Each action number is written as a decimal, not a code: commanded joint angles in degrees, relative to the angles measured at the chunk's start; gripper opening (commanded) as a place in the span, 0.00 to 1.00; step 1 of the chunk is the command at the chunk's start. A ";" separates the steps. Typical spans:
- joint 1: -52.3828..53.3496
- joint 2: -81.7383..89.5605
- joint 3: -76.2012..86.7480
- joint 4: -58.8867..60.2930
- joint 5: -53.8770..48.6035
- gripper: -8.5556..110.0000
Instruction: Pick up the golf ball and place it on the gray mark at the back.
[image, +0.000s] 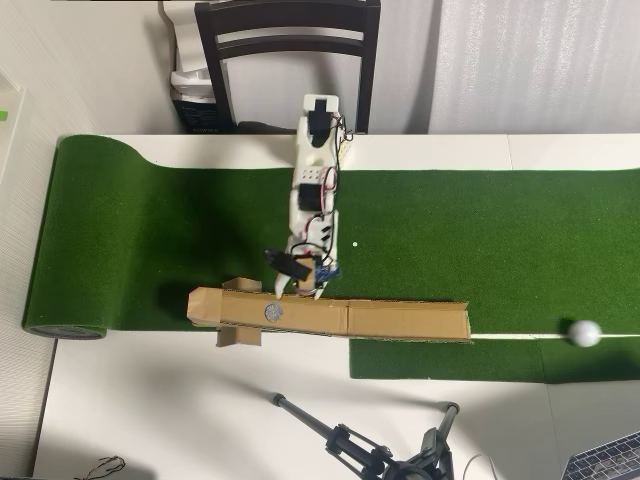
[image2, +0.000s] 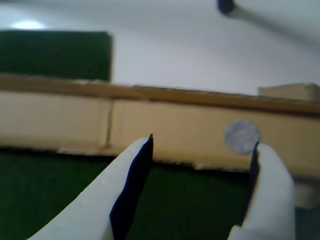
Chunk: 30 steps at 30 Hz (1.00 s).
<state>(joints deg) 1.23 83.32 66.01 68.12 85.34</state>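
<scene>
A white golf ball (image: 585, 333) lies on the green turf (image: 450, 220) at the far right of the overhead view, well away from the arm. A round gray mark (image: 273, 312) sits on the cardboard ramp (image: 400, 320); it also shows in the wrist view (image2: 242, 136). My gripper (image: 300, 290) hangs just behind the ramp, a little right of the mark. In the wrist view the gripper (image2: 200, 147) is open and empty, its white fingers (image2: 120, 195) with dark pads spread over the turf. The ball is out of the wrist view.
A black tripod (image: 350, 440) stands on the white table in front of the ramp. A dark chair (image: 290, 50) is behind the arm's base. A laptop corner (image: 610, 462) shows at the bottom right. The turf's rolled end (image: 65, 330) lies at the left.
</scene>
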 joint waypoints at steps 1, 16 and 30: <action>-0.70 7.38 -9.23 5.62 1.49 0.35; -1.32 23.64 -14.41 22.41 0.70 0.35; -0.70 52.91 15.82 27.60 1.67 0.35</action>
<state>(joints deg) 0.35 124.72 71.89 95.19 86.57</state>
